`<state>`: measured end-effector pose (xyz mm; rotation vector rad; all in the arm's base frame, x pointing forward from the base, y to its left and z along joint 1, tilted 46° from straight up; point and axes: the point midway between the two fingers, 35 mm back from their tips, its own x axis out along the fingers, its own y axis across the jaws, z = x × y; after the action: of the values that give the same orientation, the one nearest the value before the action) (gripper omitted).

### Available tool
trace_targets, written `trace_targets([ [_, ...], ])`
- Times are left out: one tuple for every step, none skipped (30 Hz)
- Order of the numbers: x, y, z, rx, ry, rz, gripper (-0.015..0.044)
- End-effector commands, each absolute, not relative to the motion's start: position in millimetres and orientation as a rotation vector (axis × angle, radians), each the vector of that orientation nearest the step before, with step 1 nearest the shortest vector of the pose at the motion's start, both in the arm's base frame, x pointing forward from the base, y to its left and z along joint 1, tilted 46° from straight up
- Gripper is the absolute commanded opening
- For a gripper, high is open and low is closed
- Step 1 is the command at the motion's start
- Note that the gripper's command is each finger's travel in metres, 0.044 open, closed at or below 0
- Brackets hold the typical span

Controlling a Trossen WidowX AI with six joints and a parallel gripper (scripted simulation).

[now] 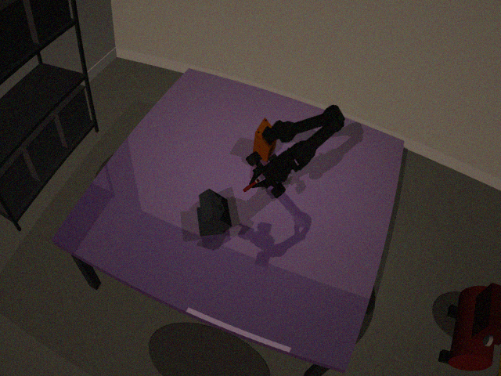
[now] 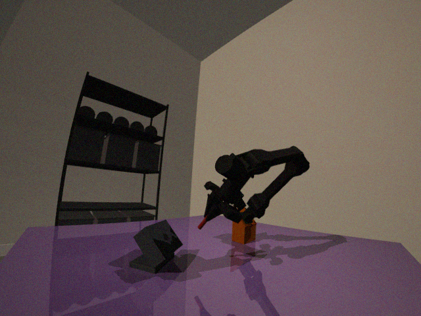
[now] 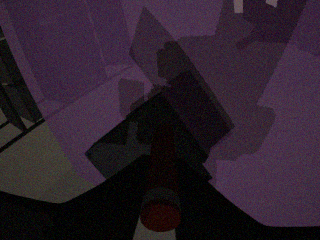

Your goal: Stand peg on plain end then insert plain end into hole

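The red peg [image 1: 248, 186] [image 2: 202, 222] [image 3: 163, 155] is held clear of the table, tilted, with its plain end pointing down and forward toward the panel. Its band shows as a dim grey ring near the end closest to the wrist camera. My gripper [image 1: 255, 181] [image 2: 206, 216] [image 3: 162, 164] is shut on the peg. The dark sloped panel [image 1: 212, 216] [image 2: 152, 239] [image 3: 112, 155] stands on the table in front of the gripper, with a gap between it and the peg. Shadow covers its face, and I cannot make out the hole clearly.
An orange block [image 1: 261, 143] [image 2: 243, 232] stands at the arm's base, behind the gripper. The purple table [image 1: 315, 251] [image 2: 356, 272] carries shadows of the arm and panel. A dark shelf rack [image 1: 87, 77] [image 2: 112, 166] stands beyond the table.
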<state>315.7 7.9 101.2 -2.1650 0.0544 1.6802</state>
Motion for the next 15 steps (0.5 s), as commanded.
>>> trace_targets([
  [330.6,4.9,106.2,-2.223,0.104,1.632,0.0000],
  [333.4,4.3,107.0,-2.235,0.114,1.623,0.0000],
  [336.2,3.7,107.9,-2.246,0.123,1.613,0.0000],
  [338.9,3.1,108.8,-2.257,0.133,1.603,0.0000],
  [341.7,2.6,109.8,-2.268,0.143,1.592,0.0000],
  [344.5,2.1,110.8,-2.279,0.152,1.582,0.0000],
  [347.2,1.5,111.8,-2.290,0.162,1.571,0.0000],
  [350.0,1.0,112.9,-2.301,0.172,1.560,0.0000],
  [352.7,0.6,114.0,-2.312,0.181,1.549,0.0000],
  [355.5,0.1,115.1,-2.322,0.191,1.537,0.0000],
  [358.2,-0.4,116.3,-2.333,0.201,1.525,0.0000],
  [358.4,-0.4,116.0,-2.333,0.201,1.525,0.0000],
  [358.7,-0.4,115.6,-2.333,0.201,1.525,0.0000],
  [359.2,-0.4,114.9,-2.333,0.201,1.525,0.0000],
  [359.9,-0.4,114.1,-2.333,0.201,1.525,0.0000],
])
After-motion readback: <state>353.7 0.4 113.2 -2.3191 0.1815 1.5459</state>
